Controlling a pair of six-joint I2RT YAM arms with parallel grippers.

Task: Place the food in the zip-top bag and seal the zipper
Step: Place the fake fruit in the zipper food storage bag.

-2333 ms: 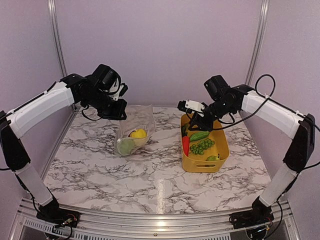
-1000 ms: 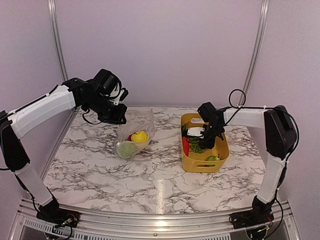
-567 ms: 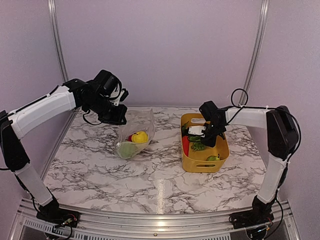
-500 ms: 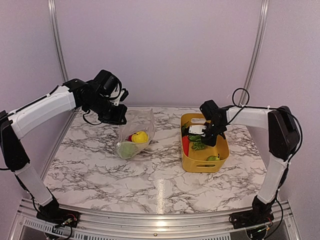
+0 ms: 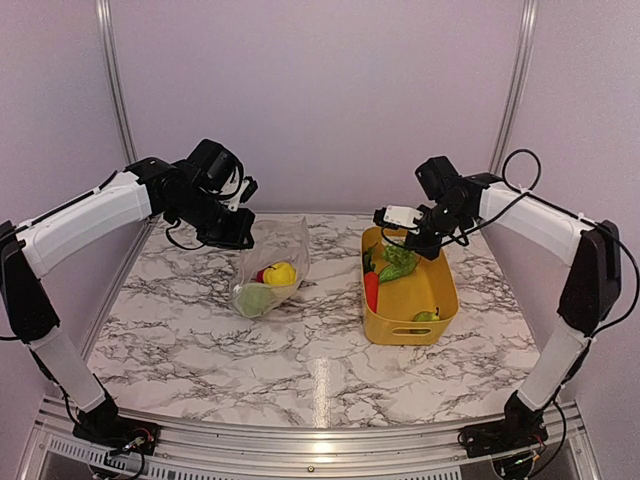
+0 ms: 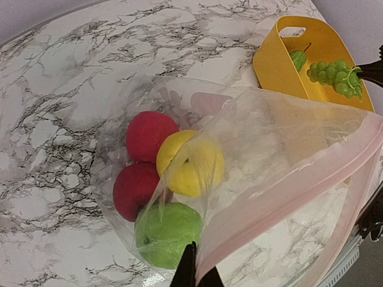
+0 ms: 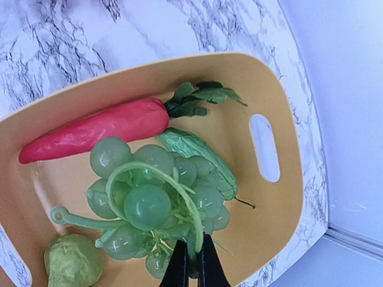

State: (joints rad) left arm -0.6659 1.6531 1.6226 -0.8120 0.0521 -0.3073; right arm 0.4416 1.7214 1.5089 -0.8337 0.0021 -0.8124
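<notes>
The right gripper (image 7: 192, 266) pinches the green grape bunch (image 7: 149, 206) by its stem, over the yellow basket (image 7: 272, 95). Best to swing it toward 9 o'clock, clearing the lip of the zip-top bag (image 6: 281, 149), which the left gripper (image 6: 194, 275) clamps, and release it low inside.

The clear, crinkly bag (image 6: 281, 149) rests on the table (image 6: 54, 89) with its mouth lifted open. Its pinkish zipper (image 6: 287, 200) is unsealed and pinched at one edge by the left gripper (image 6: 192, 272); inside sit two red apples (image 6: 146, 134), a yellow apple and a green apple (image 6: 169, 230). A bunch of green grapes (image 7: 152, 200) hangs by its stem from the right gripper (image 7: 191, 263) above the yellow basket (image 7: 263, 89), where a red carrot (image 7: 96, 134), a green bitter melon (image 7: 197, 156) and a small green fruit (image 7: 72, 260) lie.
</notes>
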